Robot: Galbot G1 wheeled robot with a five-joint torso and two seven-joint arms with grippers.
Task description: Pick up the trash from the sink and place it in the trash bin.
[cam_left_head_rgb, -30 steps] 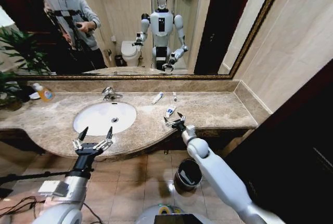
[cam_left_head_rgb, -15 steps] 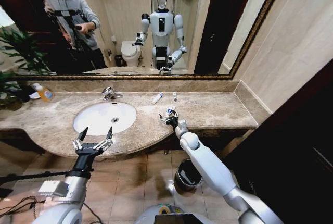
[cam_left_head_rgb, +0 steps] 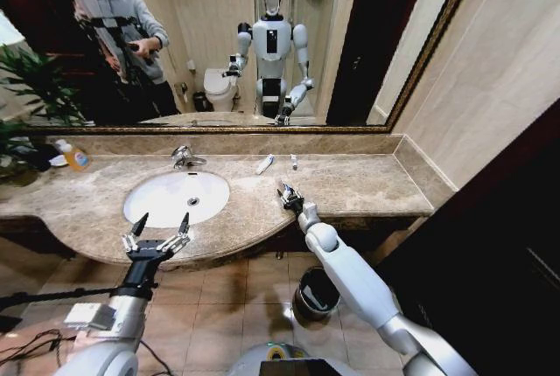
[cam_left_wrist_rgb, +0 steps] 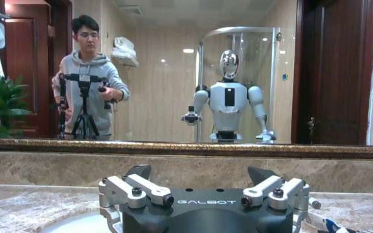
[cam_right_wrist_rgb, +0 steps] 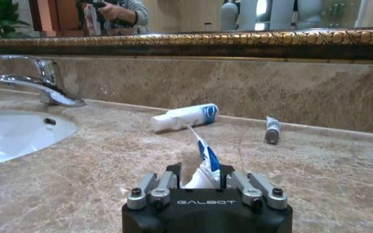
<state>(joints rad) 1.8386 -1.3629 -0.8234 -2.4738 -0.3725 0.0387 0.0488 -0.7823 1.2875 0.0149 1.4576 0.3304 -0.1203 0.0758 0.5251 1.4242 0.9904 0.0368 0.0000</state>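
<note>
My right gripper (cam_left_head_rgb: 287, 192) rests on the marble counter to the right of the sink (cam_left_head_rgb: 144, 205). It is closing on a flat white and blue wrapper (cam_right_wrist_rgb: 206, 156), which sticks up between its fingers (cam_right_wrist_rgb: 163, 182) in the right wrist view. More trash lies farther back on the counter: a white tube (cam_left_head_rgb: 264, 163) (cam_right_wrist_rgb: 185, 117) and a smaller tube (cam_left_head_rgb: 294, 162) (cam_right_wrist_rgb: 272, 130). The trash bin (cam_left_head_rgb: 317, 293) stands on the floor below the counter, under my right arm. My left gripper (cam_left_head_rgb: 163, 220) (cam_left_wrist_rgb: 199, 174) hangs open at the counter's front edge, before the sink.
A chrome tap (cam_left_head_rgb: 183, 156) (cam_right_wrist_rgb: 41, 87) stands behind the basin. A clear bottle of orange liquid (cam_left_head_rgb: 73, 156) sits at the far left by a plant (cam_left_head_rgb: 22, 87). The mirror runs along the back wall, and a dark door panel (cam_left_head_rgb: 507, 245) stands at the right.
My right gripper has moved from the counter's front edge back onto the wrapper and is closing on it. The left arm has not moved.
</note>
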